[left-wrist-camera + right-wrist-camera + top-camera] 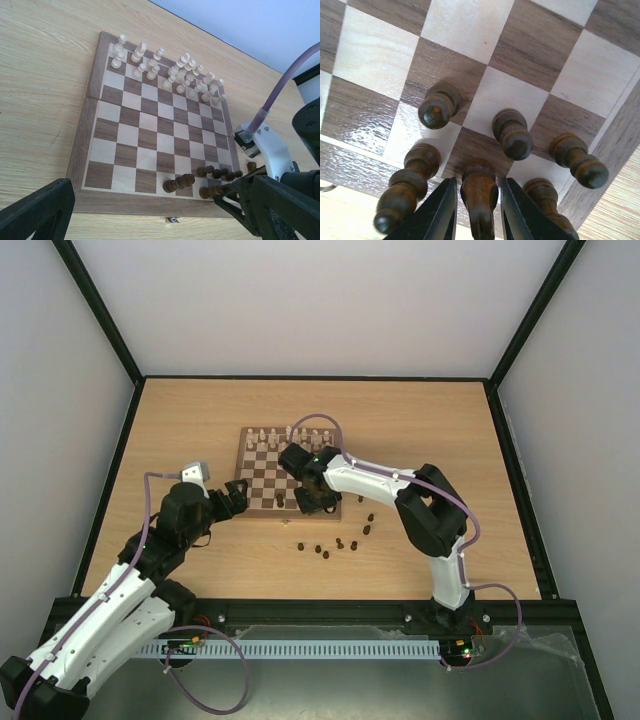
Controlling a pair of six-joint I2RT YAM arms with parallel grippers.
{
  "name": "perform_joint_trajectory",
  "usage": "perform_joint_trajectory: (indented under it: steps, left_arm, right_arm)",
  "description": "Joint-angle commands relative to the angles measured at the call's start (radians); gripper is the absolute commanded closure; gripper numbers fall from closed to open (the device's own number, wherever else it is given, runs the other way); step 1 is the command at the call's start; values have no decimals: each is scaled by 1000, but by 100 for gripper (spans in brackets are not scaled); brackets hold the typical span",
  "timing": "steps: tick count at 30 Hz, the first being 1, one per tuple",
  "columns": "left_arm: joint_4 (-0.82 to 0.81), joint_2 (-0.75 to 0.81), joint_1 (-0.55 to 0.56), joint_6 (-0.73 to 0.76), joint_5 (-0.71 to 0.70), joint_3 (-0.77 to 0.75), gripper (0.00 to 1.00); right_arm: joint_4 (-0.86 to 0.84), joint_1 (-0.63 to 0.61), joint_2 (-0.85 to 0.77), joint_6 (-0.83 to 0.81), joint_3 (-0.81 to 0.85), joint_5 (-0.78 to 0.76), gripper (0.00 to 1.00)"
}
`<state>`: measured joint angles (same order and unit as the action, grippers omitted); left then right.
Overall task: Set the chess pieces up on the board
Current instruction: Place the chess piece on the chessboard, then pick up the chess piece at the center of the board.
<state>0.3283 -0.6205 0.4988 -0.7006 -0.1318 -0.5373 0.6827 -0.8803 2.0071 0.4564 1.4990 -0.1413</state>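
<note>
1. The right arm (375,478) rises from its base at the near edge of the table (420,430). It bends at a raised elbow and stretches left across to the near right corner of the board (265,480).
2. The right gripper (478,185) points down at that corner. Its two fingers are drawn in narrow on either side of one dark piece (479,200) and grip it just above the near border of the board.
3. Around the held piece, other dark pieces (512,132) stand on the squares of the two nearest rows. Some are upright and some lean in the wrist view. One more stands alone further left on the nearest row.
4. The left arm (110,610) runs up from the lower left corner, folded at the elbow, with its wrist turned right towards the near left edge of the board.
5. The left gripper (142,195) is spread wide and holds nothing. It sits just off the board's near left side, apart from every piece.
6. Several loose dark pieces lie scattered on the table just beyond the board's near right corner, between the board and the right arm's base.
7. The white pieces (172,75) fill the two far rows of the board.
</note>
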Motion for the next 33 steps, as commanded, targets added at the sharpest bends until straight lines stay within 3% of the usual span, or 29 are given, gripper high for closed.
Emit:
perform_joint_trajectory:
  steps: [1,11,17,25,33]
  left_arm:
    - [0,-1,-7,2,4,12,1]
    - [-7,-6,-6,1,10,10,1]
    - [-9,-15,-7,2,13,6,1]
    - [-26,-26,-6,2,24,11,1]
    - [-38,-41,-6,5,37,15,1]
  right_arm:
    - [58,-2,-63,9,9,-13,74]
    - [92,-4,-126,7,23,-24,74]
    - [122,-3,-243,15,0,-54,72]
    - [100,4,-420,62,-237,-128,66]
    - [17,64,-507,95,-452,-81,64]
